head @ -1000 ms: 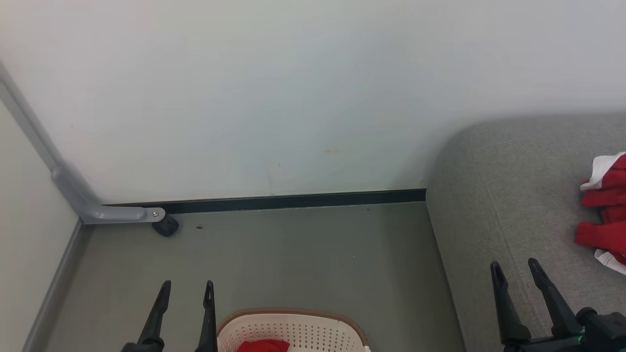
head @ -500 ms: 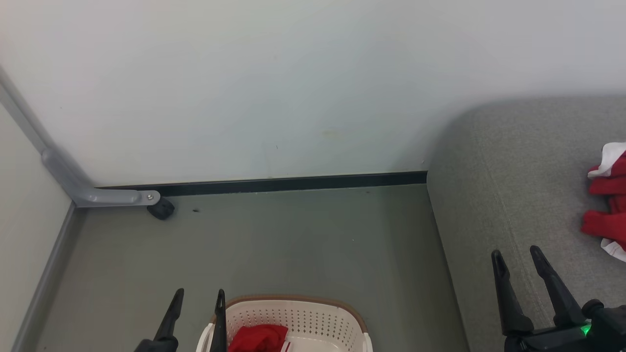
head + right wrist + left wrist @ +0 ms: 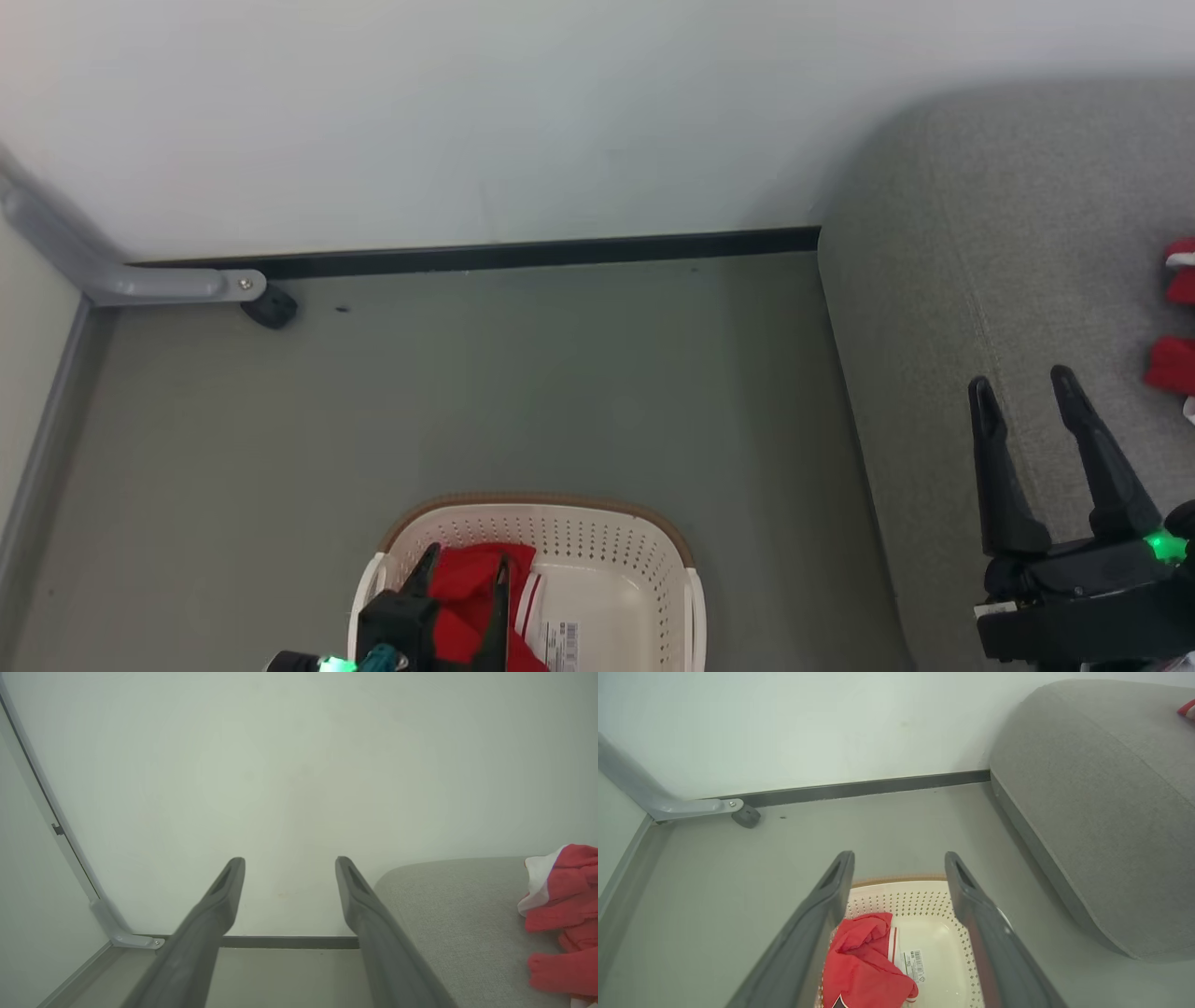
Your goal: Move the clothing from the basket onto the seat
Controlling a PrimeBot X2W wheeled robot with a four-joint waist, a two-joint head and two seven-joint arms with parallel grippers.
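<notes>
Clothing (image 3: 481, 588): one red piece lay in the basket (image 3: 644, 546), more on the seat (image 3: 934, 280). Left gripper (image 3: 467, 557) hung over it, fingers apart, empty. Right gripper (image 3: 1020, 379) spread, idle above the seat. Step: likely reaching in. Next: lower, pinch fabric.

The basket (image 3: 560, 505) holds clothing (image 3: 470, 577), with the sofa (image 3: 934, 280) to its right and the wall (image 3: 467, 112) well behind it.

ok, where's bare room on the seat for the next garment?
The seat is bare from its rounded left corner across to the red clothing piled at its right; the open right gripper hovers over that patch. The basket is crowded on its left: red garment, open left gripper above it.
</notes>
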